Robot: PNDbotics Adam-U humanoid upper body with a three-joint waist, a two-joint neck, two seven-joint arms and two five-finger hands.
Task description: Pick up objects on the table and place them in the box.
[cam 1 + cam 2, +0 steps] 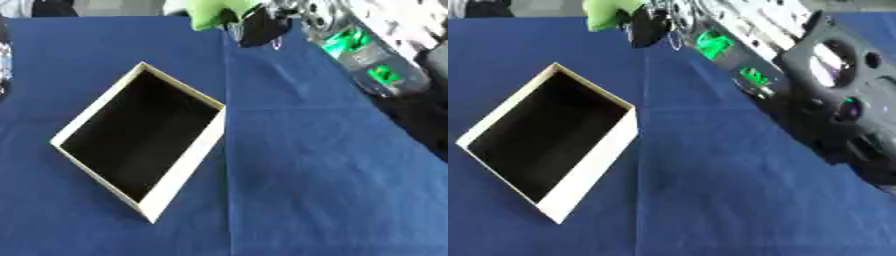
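Note:
An open box (pixel 179 167) with white walls and a dark inside lies askew on the blue cloth, left of centre. My right arm (pixel 798 65) reaches in from the right across to the table's far edge. There my right hand (pixel 259 27) is blurred, its black fingers curled against a light green object (pixel 213 15), which sits at the top of the view over the cloth's far edge. The object's shape is too blurred to make out. My left hand shows in neither view.
The blue cloth (pixel 315 180) covers the whole table, with a crease running down its middle beside the box. A dark strip (pixel 4 65) shows at the left edge. My right forearm, with green lights (pixel 710 44), hangs over the right side.

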